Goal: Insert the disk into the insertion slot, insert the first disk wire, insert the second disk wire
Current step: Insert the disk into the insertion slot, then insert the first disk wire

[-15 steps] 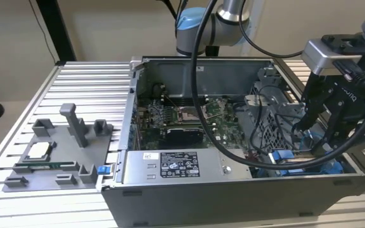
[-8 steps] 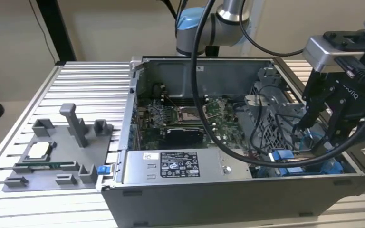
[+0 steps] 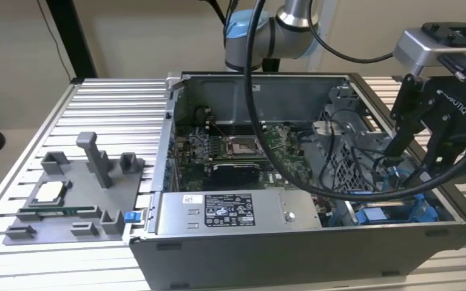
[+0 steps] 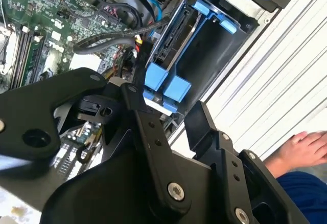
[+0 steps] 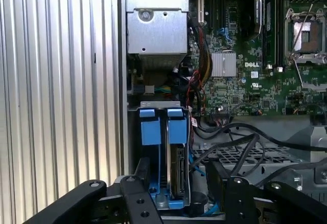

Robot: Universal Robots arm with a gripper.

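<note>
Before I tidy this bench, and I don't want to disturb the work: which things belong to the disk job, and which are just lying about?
Job: the disk in its blue carrier; the insertion slot; the open hand by the disk.
Lying about: the grey fixture tray.

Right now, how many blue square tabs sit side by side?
2. The first blue tab is nearer the case wall; the second blue tab sits beside it, toward the motherboard. More tabs may be hidden along the carrier.
</note>
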